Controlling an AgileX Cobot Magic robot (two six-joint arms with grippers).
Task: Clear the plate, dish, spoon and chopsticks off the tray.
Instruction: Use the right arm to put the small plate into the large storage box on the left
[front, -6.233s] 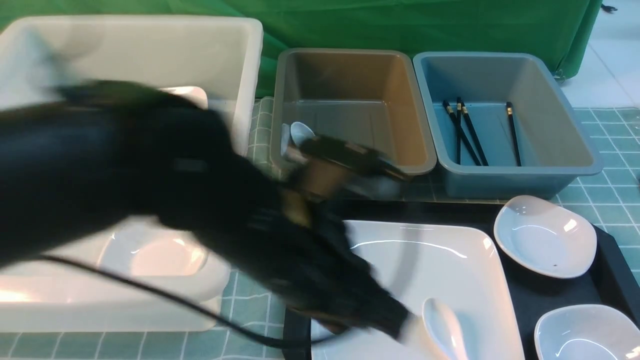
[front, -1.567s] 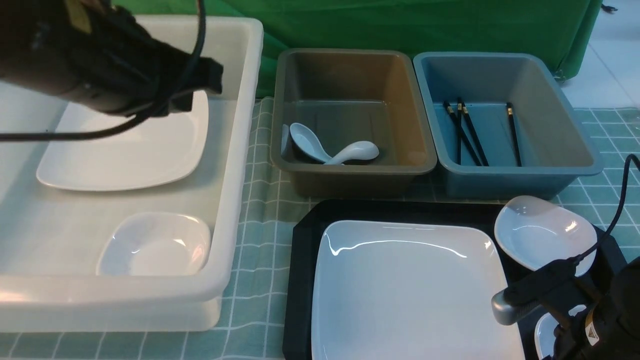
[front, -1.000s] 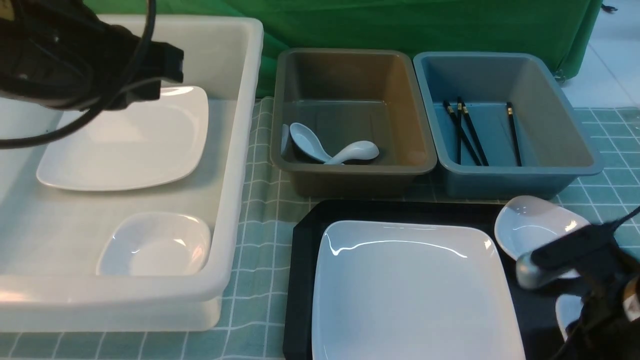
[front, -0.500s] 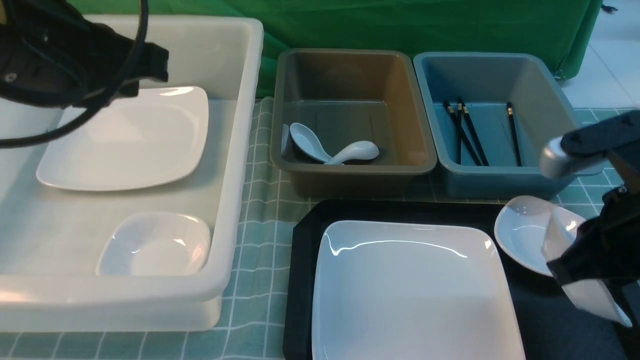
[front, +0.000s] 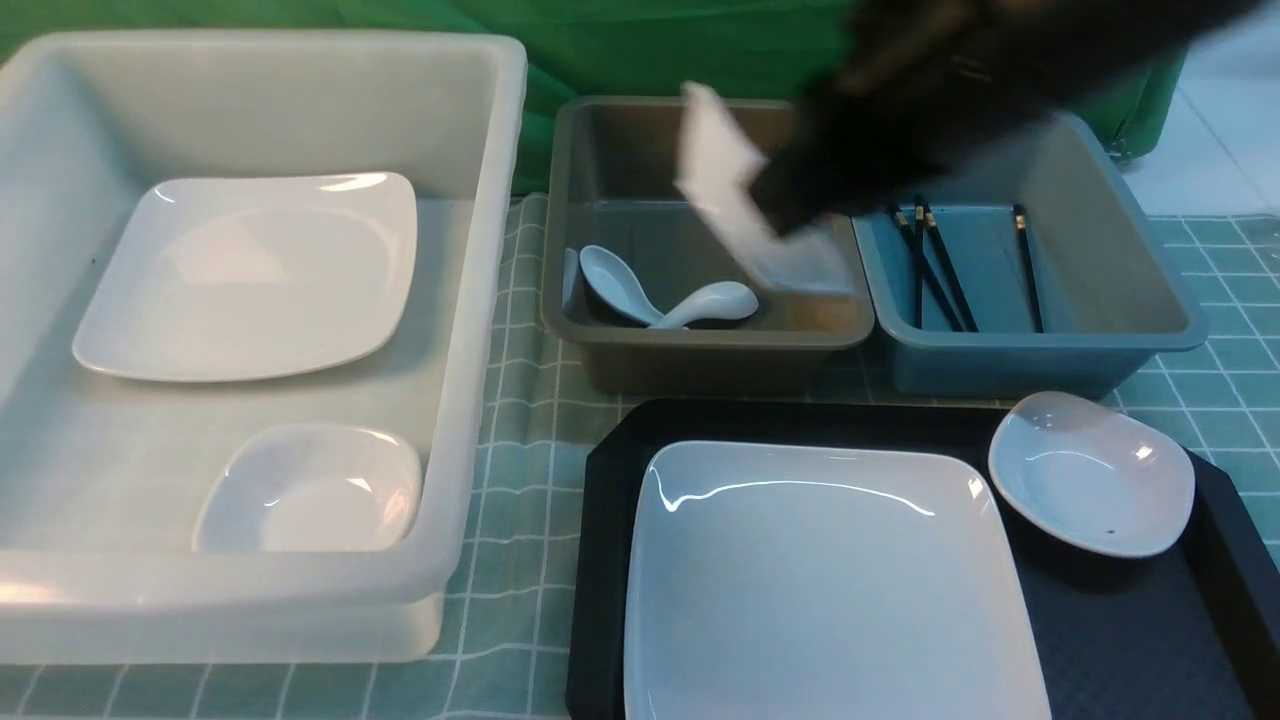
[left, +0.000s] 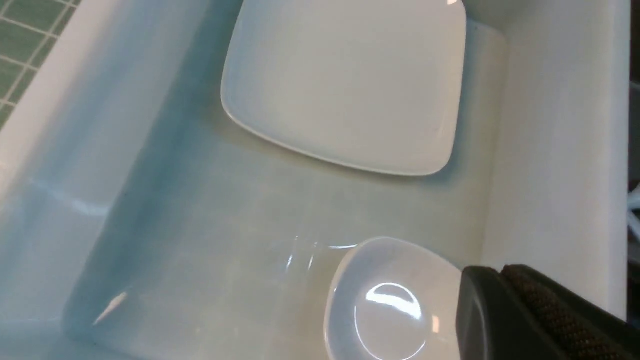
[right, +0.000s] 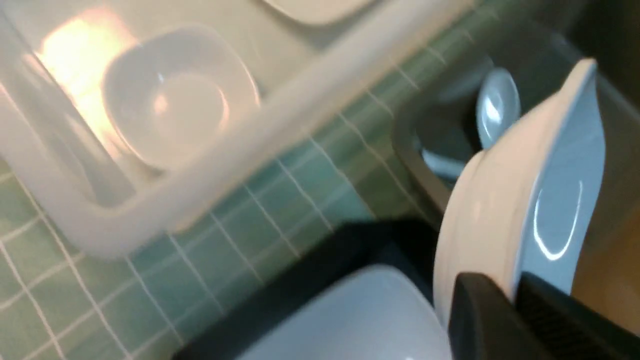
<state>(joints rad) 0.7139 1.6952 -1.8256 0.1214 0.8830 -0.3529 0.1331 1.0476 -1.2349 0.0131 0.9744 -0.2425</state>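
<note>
Front view: right hand (front: 790, 205) clamps tilted dish (front: 725, 170) above brown bin (front: 700, 338); plate (front: 820, 580) on tray (front: 600, 470).
Left wrist view: left hand (left: 505, 315) closed, empty.
Right wrist view: rim-only pinch; fast swing may slip glossy dish onto spoons (right: 497, 105).

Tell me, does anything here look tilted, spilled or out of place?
Nothing looks spilled. The small deep white dish stands out: the right gripper holds it by its rim, steeply tilted, in the air near the brown plastic bin; another white dish sits tilted on the tray's rim.
</note>
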